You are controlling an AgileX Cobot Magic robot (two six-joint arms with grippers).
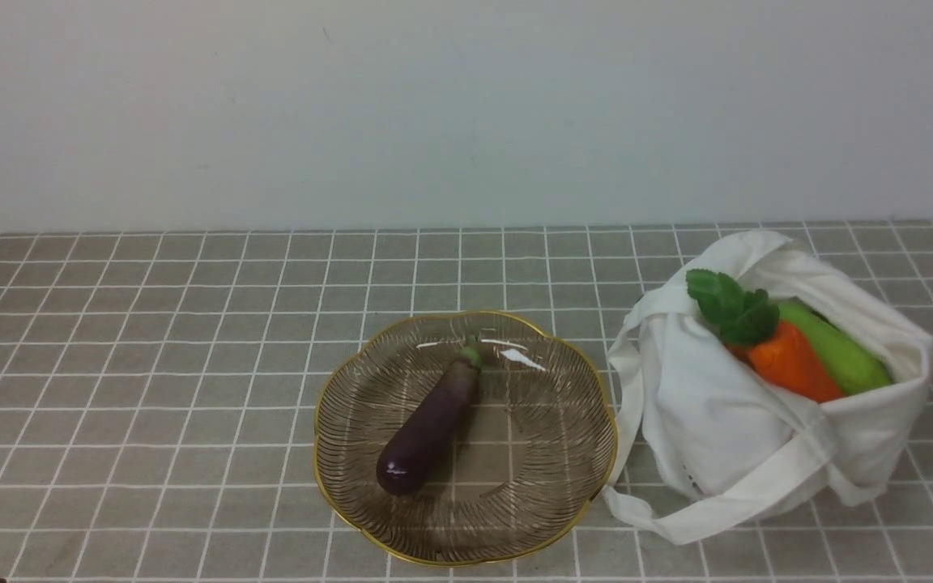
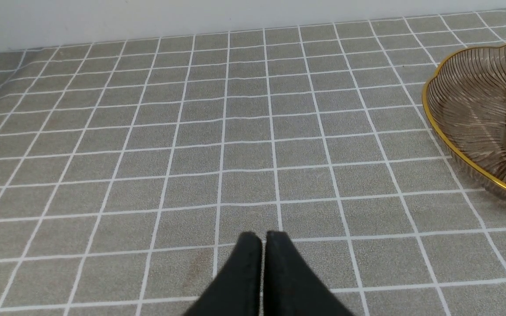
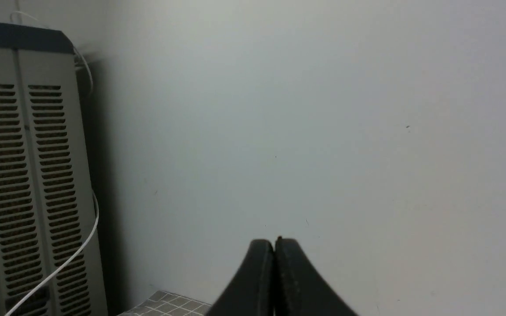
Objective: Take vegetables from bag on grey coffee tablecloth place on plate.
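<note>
On plate (image 1: 564, 453) lies eggplant (image 1: 430, 429); carrot (image 1: 790, 364), cucumber (image 1: 839, 352) sit in bag (image 1: 717, 421), touching plate's right. Left gripper (image 2: 264, 237) pinched empty above tablecloth (image 2: 191, 131), well apart from plate; right gripper (image 3: 274, 242) pinched empty, facing wall.

No readable text, label, brand, number or sign was found in any of the three views; nothing printed could be made out on any surface shown.
</note>
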